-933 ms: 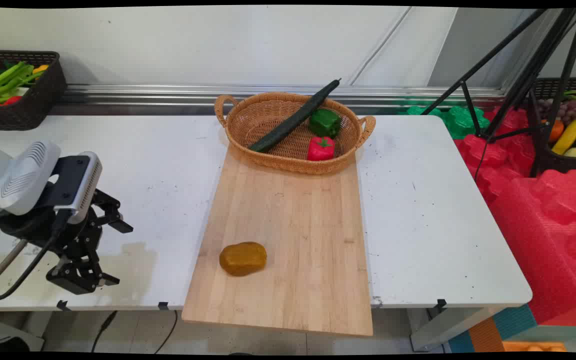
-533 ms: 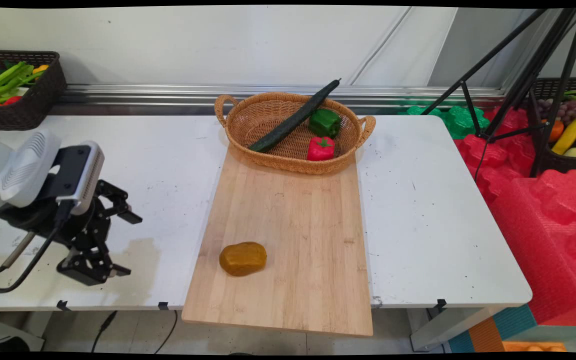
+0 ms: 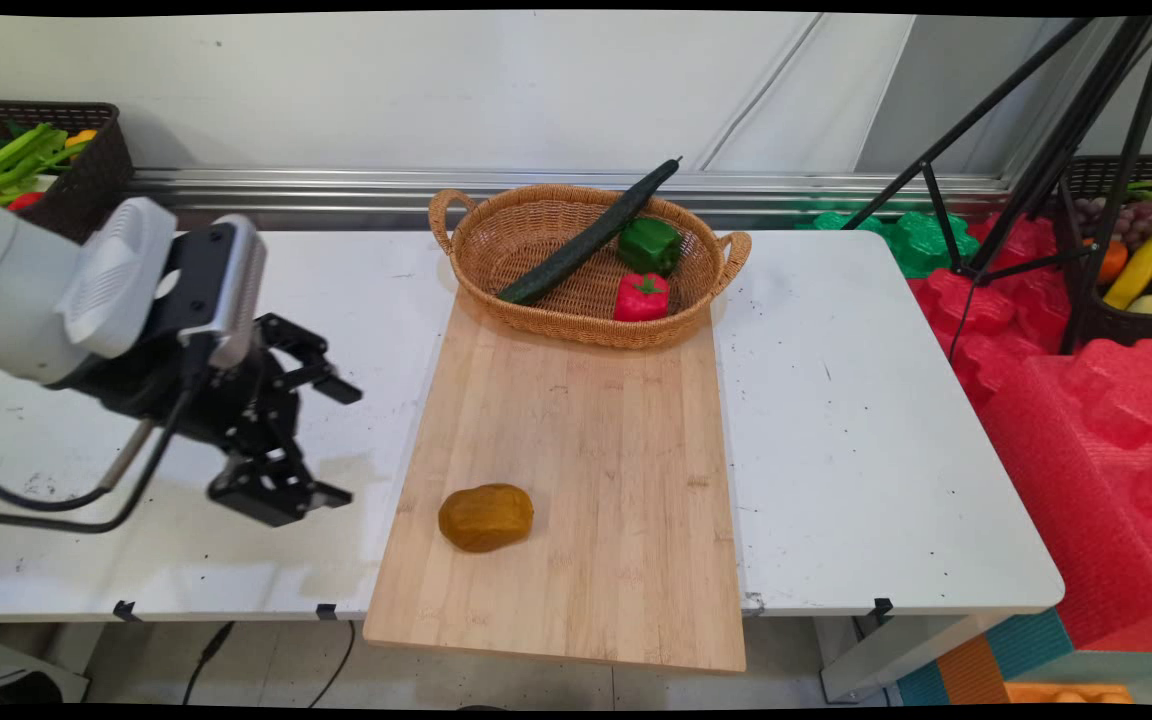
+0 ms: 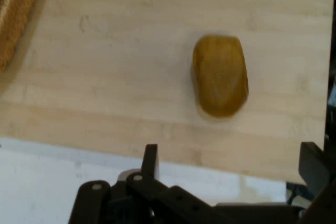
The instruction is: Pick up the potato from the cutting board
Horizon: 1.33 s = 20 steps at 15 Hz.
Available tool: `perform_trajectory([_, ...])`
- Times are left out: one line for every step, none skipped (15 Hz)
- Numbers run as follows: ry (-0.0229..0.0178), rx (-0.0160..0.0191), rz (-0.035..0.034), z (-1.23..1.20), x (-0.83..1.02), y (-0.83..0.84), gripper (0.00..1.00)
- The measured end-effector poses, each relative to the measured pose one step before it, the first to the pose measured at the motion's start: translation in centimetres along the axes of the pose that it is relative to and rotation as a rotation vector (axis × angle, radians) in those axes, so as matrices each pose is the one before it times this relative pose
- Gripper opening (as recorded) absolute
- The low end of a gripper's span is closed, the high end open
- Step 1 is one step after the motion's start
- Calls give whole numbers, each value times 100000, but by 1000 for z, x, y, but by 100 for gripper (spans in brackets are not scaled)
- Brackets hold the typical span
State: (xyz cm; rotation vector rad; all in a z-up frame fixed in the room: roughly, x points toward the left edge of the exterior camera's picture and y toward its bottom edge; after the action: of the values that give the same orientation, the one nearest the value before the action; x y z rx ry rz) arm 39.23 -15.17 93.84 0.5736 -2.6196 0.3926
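Brown potato (image 3: 485,517), basket (image 4: 14,11) cut off

A pale wooden cutting board (image 3: 576,480) with fine straight grain and a matt finish is seen on the white, smooth, scuffed surface (image 3: 856,420). A brown potato-shaped lump (image 3: 485,516) looks dull and slightly waxy. The oval woven wicker basket (image 3: 496,250) appears rough and ribbed.
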Motion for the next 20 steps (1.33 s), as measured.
perform_trajectory([993, 57, -370, 519, 511, -64, 100])
perform_trajectory([603, -48, -380, 514, 363, -40, 100])
perform_trajectory([485, -208, -386, 581, 338, -16, 100])
perform_trajectory([329, -546, -800, 1169, 487, 33, 100])
perform_trajectory([23, -391, -507, 979, 320, 31, 100])
perform_trajectory([-113, -415, -448, 1025, 258, 56, 100])
perform_trajectory([-338, -434, -357, 1121, 207, 50, 100])
perform_trajectory([-303, -389, -323, 974, 177, 20, 100])
perform_trajectory([-331, -441, -300, 1085, 205, 7, 100])
perform_trajectory([-535, -557, -366, 1092, 158, 4, 100])
perform_trajectory([-616, -412, -347, 907, 99, -21, 100])
perform_trajectory([-784, -462, -487, 1021, 46, -50, 100])
perform_trajectory([-800, -435, -438, 950, 42, -54, 100])
perform_trajectory([-733, -373, -321, 755, -6, -46, 100])
perform_trajectory([-719, -405, -326, 808, 2, -53, 100])
perform_trajectory([-428, -263, -245, 528, 5, -43, 100])
perform_trajectory([-459, -273, -305, 584, 8, -49, 100])
perform_trajectory([-276, -156, -182, 364, 14, -36, 100])
perform_trajectory([-269, -215, -422, 487, 27, -41, 100])
perform_trajectory([-149, -205, -461, 433, 32, -33, 100])
